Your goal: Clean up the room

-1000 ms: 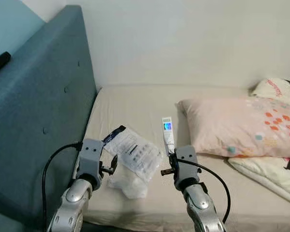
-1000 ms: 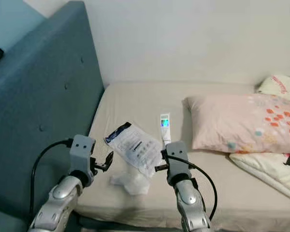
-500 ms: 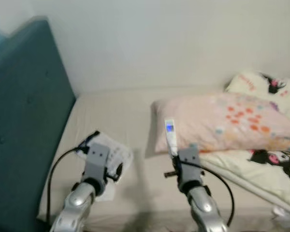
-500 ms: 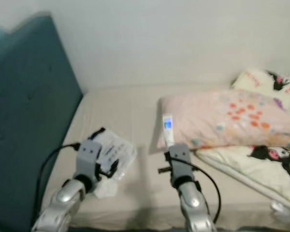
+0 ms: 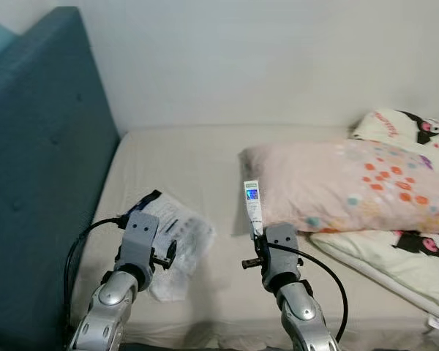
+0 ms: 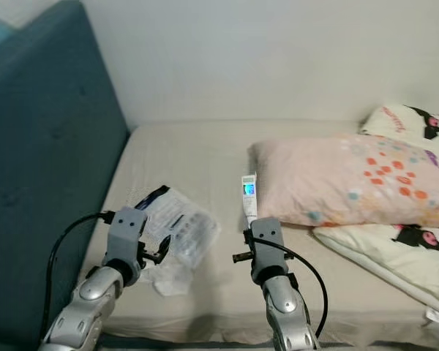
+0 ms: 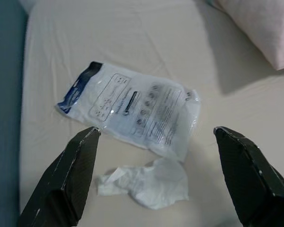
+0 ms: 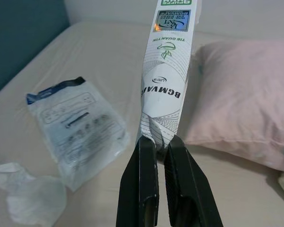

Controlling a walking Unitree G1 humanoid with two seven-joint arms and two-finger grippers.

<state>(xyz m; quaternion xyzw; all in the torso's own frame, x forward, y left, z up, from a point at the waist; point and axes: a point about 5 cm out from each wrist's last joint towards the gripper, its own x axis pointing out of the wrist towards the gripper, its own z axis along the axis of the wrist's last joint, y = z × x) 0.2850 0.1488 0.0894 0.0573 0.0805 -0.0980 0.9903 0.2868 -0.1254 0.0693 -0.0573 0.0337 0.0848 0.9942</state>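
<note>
My right gripper (image 8: 160, 142) is pinched on the tube (image 8: 169, 71), nose up, lifted clear of the bed (image 5: 205, 157) for carrying off. My left gripper (image 7: 156, 175) gapes wide, empty, above the packet (image 7: 132, 113); wrapper (image 7: 146, 184) at its 6 o'clock.

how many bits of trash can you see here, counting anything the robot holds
3. A plastic packet lies flat on the bed near the headboard. A crumpled wrapper lies just beside it. A tube is pinched upright in the right gripper. More may lie under the pillows.
</note>
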